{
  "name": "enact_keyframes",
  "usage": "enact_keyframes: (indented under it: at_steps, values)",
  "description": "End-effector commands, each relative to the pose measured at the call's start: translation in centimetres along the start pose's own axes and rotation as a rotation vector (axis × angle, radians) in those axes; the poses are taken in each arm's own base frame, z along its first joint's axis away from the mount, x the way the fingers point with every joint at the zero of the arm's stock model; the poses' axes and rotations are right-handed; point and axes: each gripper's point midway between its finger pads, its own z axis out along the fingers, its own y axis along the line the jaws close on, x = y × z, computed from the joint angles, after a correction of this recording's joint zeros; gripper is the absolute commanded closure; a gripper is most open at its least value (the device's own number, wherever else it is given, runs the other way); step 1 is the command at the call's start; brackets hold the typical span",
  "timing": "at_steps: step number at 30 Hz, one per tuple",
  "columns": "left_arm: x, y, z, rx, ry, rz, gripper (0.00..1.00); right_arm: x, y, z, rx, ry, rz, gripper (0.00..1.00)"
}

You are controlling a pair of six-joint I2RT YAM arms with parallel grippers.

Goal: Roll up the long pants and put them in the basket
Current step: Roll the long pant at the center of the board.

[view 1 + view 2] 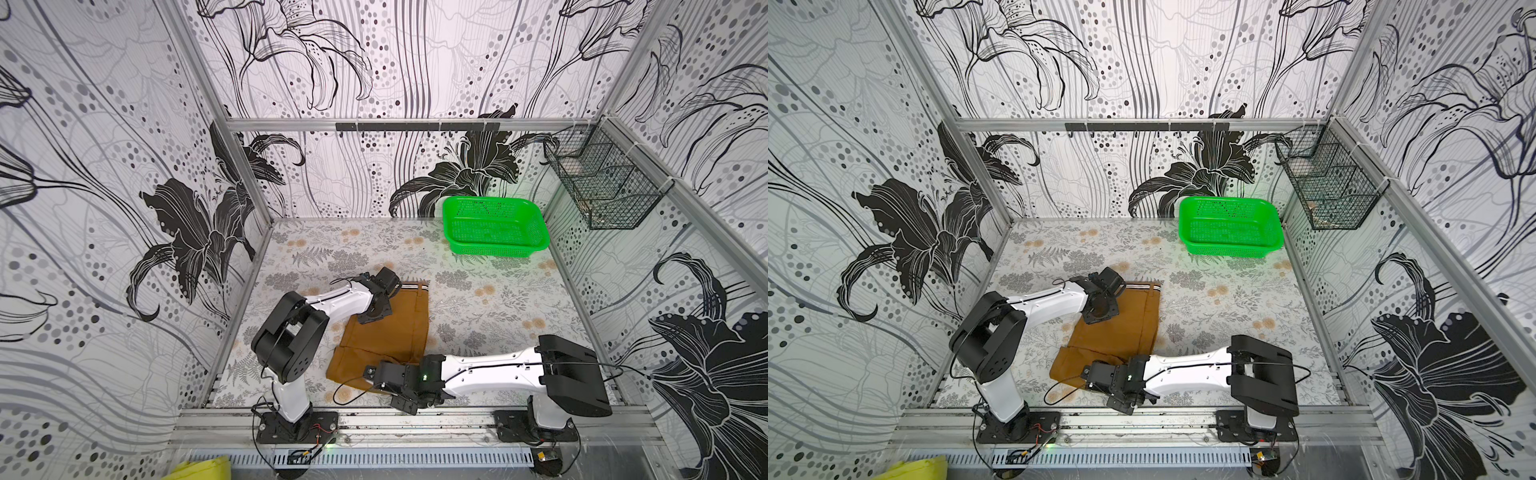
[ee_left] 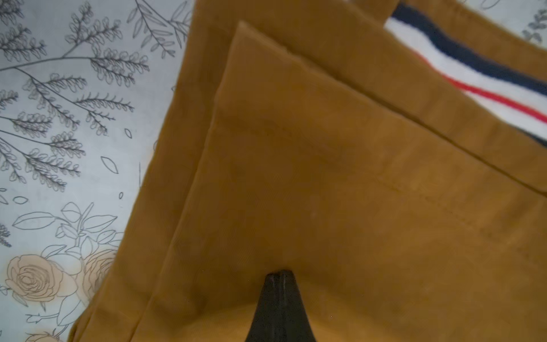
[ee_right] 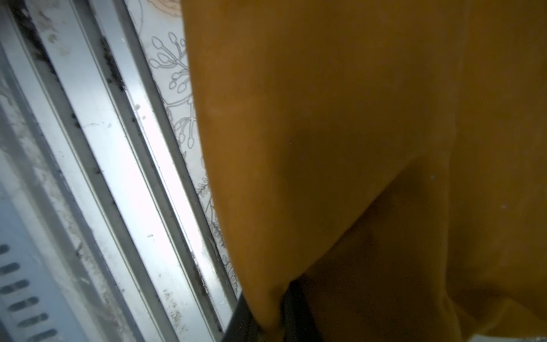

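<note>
While the long pants (image 1: pixel 390 332) lie folded flat on the floral table (image 1: pixel 490 316), with the striped waistband (image 1: pixel 409 286) at the far end, the left gripper (image 2: pixel 279 296) stands over that end, jaws pressed together and tips down on the top brown layer; I cannot tell whether any cloth is pinched. At the near edge the right gripper (image 3: pixel 272 321) is clamped on a raised fold of the pants. A green basket (image 1: pixel 494 248) sits well apart, in the far right corner.
</note>
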Motion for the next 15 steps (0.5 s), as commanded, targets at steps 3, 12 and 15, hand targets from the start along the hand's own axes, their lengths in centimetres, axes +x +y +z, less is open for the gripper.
enact_keyframes:
  at_steps: [3,12,15]
  values:
    - [0.8,1.3,1.7,-0.039,0.004,-0.006,1.00,1.0,3.5,-3.1,-0.261,0.045,-0.002,1.00]
    - [4.5,3.8,1.6,-0.050,0.095,-0.006,1.00,-0.4,1.7,-7.2,-0.453,-0.006,0.101,1.00]
    - [5.7,4.5,1.4,-0.050,0.116,-0.014,1.00,-0.5,0.3,-7.6,-0.482,0.000,0.137,1.00]
